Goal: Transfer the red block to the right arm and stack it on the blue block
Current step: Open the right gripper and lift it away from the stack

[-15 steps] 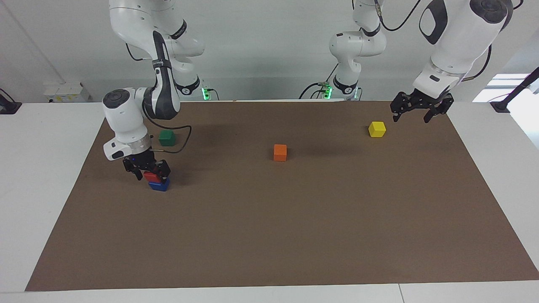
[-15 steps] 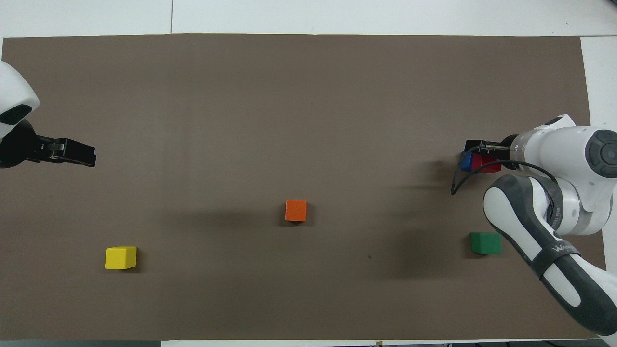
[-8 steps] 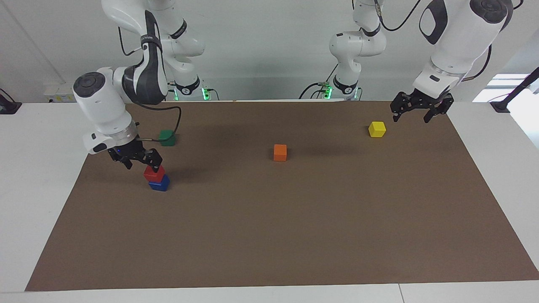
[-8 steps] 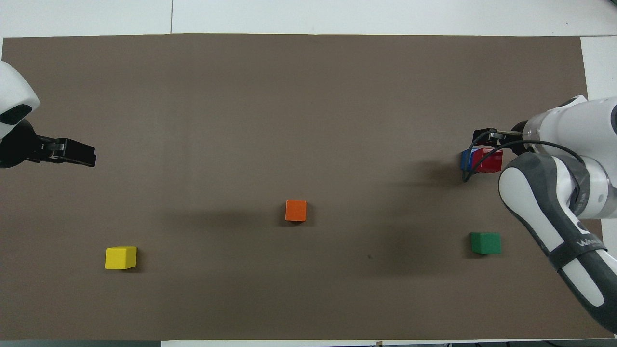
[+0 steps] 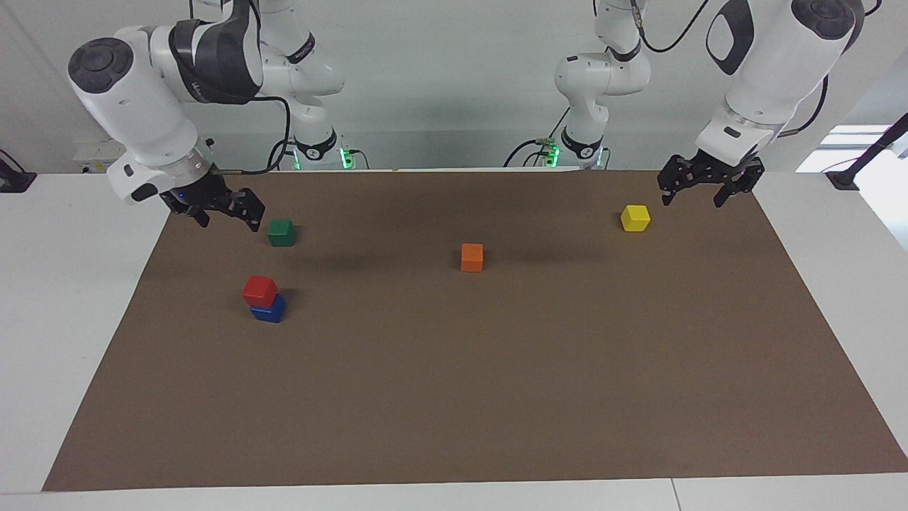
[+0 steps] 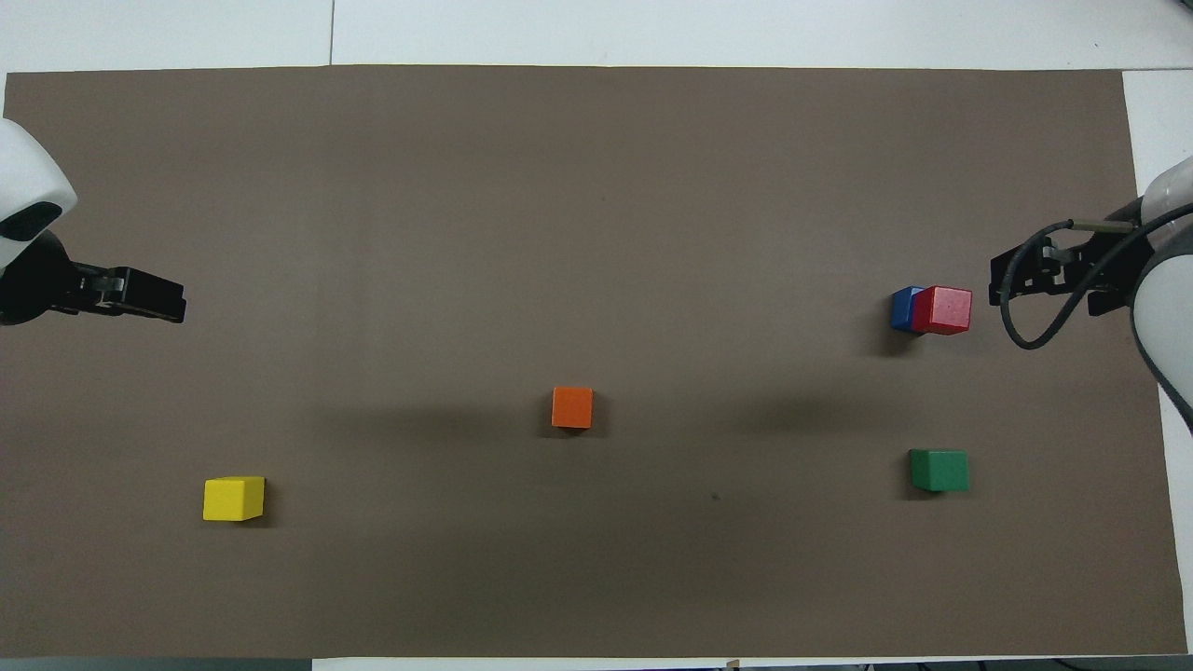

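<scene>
The red block [image 5: 259, 290] rests on top of the blue block [image 5: 270, 311] toward the right arm's end of the table; both also show in the overhead view, the red block [image 6: 943, 309] covering most of the blue block [image 6: 900, 308]. My right gripper [image 5: 227, 215] is open and empty, raised over the mat's edge at that end, clear of the stack; it also shows in the overhead view [image 6: 997, 280]. My left gripper [image 5: 693, 199] is open and empty, raised over the mat's other end beside the yellow block, and waits there [image 6: 177, 304].
A green block [image 5: 281, 232] lies nearer to the robots than the stack. An orange block [image 5: 472, 257] sits mid-table. A yellow block [image 5: 635, 218] lies toward the left arm's end. All rest on a brown mat [image 5: 496, 397].
My right gripper let go of the red block on the blue block, then rose and drew back toward its end of the table. The left arm has not moved.
</scene>
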You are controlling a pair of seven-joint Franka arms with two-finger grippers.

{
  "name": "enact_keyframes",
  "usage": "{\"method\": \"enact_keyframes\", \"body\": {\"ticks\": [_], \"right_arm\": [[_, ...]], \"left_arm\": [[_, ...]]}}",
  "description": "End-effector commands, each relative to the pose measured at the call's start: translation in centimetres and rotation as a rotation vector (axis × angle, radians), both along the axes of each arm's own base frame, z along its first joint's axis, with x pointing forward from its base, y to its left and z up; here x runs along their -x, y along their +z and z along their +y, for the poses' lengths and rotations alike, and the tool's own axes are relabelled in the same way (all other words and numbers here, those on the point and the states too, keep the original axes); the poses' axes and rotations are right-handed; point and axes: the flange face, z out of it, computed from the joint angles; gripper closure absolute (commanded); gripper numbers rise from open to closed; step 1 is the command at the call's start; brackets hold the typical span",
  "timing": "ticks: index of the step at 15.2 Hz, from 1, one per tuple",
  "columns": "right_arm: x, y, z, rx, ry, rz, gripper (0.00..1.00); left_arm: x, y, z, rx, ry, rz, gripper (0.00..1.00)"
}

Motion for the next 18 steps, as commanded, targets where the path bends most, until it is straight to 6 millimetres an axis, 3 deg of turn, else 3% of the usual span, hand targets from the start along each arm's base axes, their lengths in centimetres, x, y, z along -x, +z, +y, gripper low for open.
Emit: {"method": "enact_keyframes", "body": {"ticks": [1,4,12,18], "right_arm": [[-0.2,0.2,-0.5,0.0,0.01,0.012,0.0],[-0.5,2.5,-0.8,-0.017,0.001,-0.014,0.0],[-0.9,2.3,-1.5,-0.021,0.002,-0.033,0.0],[0.8,2.5,-1.3,-0.018,0.007,-0.015,0.0]], "left_arm": [[0.4,0.1,0.3,-0.004,0.0,0.004,0.0],[0.4,0.1,0.3,-0.004,0.0,0.004,0.0],[0.4,0.1,0.3,-0.004,0.0,0.004,0.0],[0.4,0.2,0.3,-0.003,0.0,0.002,0.0]]}}
